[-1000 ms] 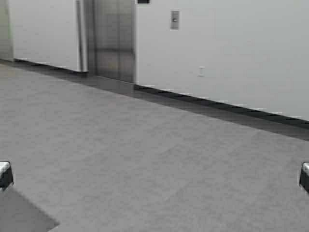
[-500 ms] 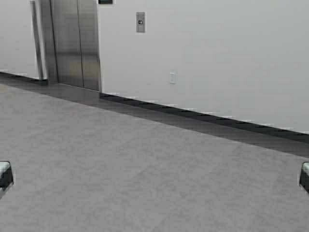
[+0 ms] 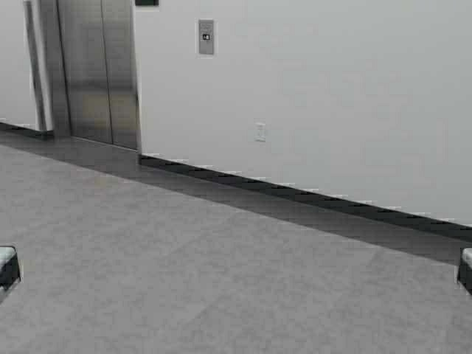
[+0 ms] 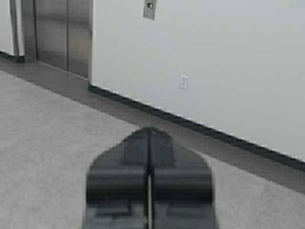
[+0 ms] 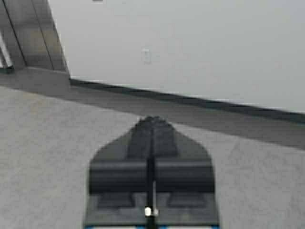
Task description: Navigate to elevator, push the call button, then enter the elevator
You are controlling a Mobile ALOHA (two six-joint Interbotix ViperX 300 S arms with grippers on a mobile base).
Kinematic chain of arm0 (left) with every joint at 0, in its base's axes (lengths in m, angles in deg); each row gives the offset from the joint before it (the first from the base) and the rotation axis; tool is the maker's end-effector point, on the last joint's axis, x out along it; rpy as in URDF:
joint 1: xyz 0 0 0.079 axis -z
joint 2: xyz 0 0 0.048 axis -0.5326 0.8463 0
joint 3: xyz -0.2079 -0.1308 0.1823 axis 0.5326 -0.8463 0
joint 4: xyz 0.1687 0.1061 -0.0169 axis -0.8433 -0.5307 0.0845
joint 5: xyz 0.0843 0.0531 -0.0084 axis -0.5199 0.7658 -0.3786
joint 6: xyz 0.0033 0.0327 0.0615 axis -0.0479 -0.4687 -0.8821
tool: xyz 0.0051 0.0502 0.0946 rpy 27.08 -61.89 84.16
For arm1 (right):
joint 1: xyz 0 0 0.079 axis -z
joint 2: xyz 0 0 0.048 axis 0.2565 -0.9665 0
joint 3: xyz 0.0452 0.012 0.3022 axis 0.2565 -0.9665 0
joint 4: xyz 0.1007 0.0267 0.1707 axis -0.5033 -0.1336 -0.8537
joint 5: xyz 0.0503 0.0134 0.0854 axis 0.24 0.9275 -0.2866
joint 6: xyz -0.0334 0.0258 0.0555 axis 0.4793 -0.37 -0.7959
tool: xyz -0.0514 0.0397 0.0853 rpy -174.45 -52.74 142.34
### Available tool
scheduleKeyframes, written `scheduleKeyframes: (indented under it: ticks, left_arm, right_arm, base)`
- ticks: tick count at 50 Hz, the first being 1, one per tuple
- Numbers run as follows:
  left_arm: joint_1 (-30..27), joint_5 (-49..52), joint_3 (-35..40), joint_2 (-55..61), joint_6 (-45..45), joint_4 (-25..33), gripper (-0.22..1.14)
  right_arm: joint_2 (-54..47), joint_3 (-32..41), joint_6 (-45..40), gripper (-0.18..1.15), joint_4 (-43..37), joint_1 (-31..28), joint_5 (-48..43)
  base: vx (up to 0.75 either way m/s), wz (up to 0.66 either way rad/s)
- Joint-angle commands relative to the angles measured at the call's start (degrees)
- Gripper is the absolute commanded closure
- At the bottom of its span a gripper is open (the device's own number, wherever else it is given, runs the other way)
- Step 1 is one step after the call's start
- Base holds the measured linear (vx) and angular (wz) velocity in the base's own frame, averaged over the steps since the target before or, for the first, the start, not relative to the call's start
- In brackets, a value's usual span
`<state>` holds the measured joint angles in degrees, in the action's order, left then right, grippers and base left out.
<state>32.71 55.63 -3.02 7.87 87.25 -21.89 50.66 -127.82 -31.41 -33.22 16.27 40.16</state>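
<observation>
The elevator (image 3: 92,74) has brushed steel double doors, shut, at the far left of the high view; it also shows in the left wrist view (image 4: 59,36) and at the edge of the right wrist view (image 5: 33,36). The call button (image 3: 206,37) is a small silver wall plate to the right of the doors, also seen in the left wrist view (image 4: 150,8). My left gripper (image 4: 149,131) and right gripper (image 5: 151,121) are both shut and empty, held high over the floor, far from the wall.
A white outlet plate (image 3: 259,131) sits low on the white wall. A dark baseboard (image 3: 295,193) runs along the wall's foot. Grey floor (image 3: 221,280) lies between me and the wall. Arm parts show at the high view's left (image 3: 7,267) and right edges (image 3: 464,269).
The robot has moved: the base has turned and driven, so the elevator and call button have shifted left and lower in the high view. The grippers stay shut.
</observation>
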Motion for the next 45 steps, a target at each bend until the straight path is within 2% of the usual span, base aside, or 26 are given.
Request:
scheduleKeyframes:
  ticks: [1,12,45]
  left_arm:
    - [-0.09,-0.44,0.62,-0.26,0.09,-0.09,0.89]
    - [0.00,-0.44,0.62,0.70,0.00,-0.09,0.89]
    - [-0.09,-0.44,1.67,3.43,0.00,-0.09,0.89]
  right_arm:
    - [-0.26,1.23,0.09,0.92,0.00,-0.09,-0.53]
    - [0.00,1.05,-0.09,0.92,0.00,-0.09,-0.53]
    - [2.90,0.44,-0.18,0.92,0.00,-0.09,-0.53]
  base:
    - [0.78,-0.04]
    - [0.77,0.00]
    - [0.74,0.15]
